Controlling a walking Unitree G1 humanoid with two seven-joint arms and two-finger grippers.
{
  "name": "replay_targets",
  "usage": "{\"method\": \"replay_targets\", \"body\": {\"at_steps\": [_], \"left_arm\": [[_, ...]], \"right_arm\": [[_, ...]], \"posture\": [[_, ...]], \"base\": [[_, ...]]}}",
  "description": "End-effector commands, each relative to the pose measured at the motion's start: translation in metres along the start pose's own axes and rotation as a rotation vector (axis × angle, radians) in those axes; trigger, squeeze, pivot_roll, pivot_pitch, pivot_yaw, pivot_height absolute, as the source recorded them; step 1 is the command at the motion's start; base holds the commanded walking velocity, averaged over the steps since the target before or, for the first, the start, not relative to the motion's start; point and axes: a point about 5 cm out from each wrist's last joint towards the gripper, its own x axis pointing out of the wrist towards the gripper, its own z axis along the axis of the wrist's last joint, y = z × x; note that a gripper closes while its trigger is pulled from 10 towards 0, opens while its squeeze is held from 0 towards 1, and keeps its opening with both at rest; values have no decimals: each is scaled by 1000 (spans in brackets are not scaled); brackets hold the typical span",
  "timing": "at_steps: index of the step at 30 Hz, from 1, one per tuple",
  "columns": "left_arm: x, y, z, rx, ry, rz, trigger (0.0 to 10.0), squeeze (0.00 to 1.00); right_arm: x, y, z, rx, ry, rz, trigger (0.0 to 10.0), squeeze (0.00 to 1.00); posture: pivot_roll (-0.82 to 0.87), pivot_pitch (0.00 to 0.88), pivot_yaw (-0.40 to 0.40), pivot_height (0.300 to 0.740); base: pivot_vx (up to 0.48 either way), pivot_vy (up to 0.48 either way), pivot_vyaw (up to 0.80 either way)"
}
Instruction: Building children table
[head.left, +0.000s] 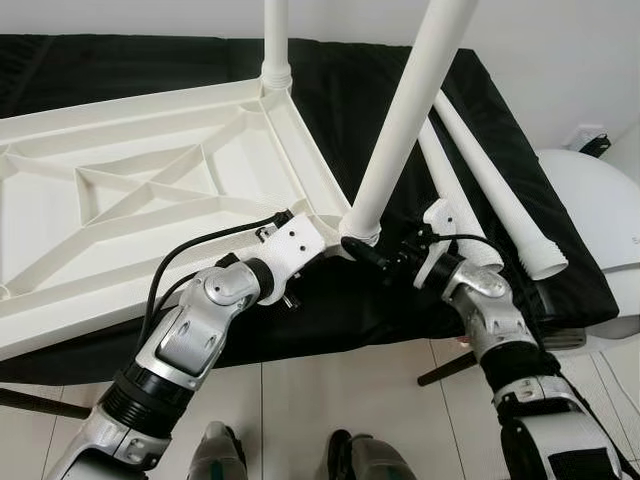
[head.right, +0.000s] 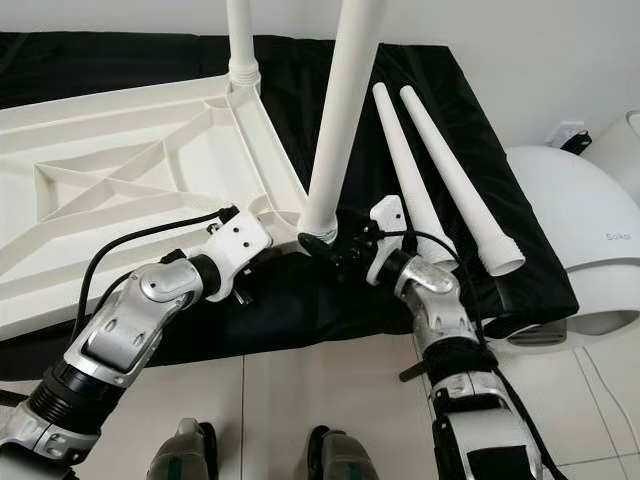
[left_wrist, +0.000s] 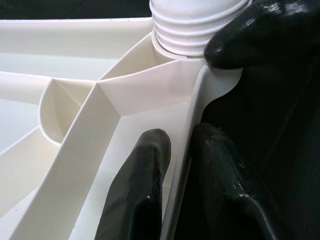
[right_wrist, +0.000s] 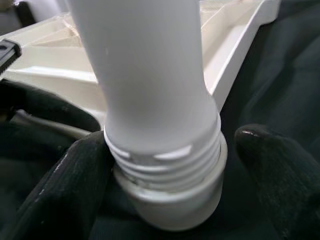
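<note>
While the left gripper (left_wrist: 175, 165) pinches the tabletop (head.left: 150, 190) rim, the right gripper (right_wrist: 165, 165) – spread – flanks the leg (head.left: 405, 120).

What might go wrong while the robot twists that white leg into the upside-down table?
1. The tilted white plastic leg sits crooked in the corner socket with its threads still showing, so it may cross-thread or jam.
2. The right gripper holds one finger against the threads, the other apart; it might slip.
3. The left gripper pinches only the white tabletop's thin rim, which may shift.

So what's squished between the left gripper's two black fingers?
The tabletop's thin white rim. The left wrist view shows the left gripper with one finger on each side of it.
</note>
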Motion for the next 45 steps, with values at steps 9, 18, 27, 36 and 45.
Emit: {"method": "replay_targets", "body": {"at_steps": [9,18,27,36,45], "left_arm": [[1,-16,-7,-22,15,-114,10000,0],[0,-14,-7,-24,21,-106,10000,0],[0,-13,-8,-28,24,-106,10000,0],[0,-14,-8,-31,24,-105,10000,0],[-1,-14,-8,-36,24,-98,10000,0]], "right_arm": [[7,-9,5,8,17,94,10000,0],[18,-5,7,17,-11,123,10000,0],[25,-7,8,7,4,122,0,0],[26,-12,16,-19,-24,119,0,0],[25,-1,10,-28,-80,66,0,0]], "posture": [[99,180,-23,740],[110,189,-18,740],[113,196,-17,740],[109,198,-22,740],[101,200,-32,740]], "base": [[0,0,0],[0,0,0],[0,0,0],[0,0,0],[0,0,0]]}}
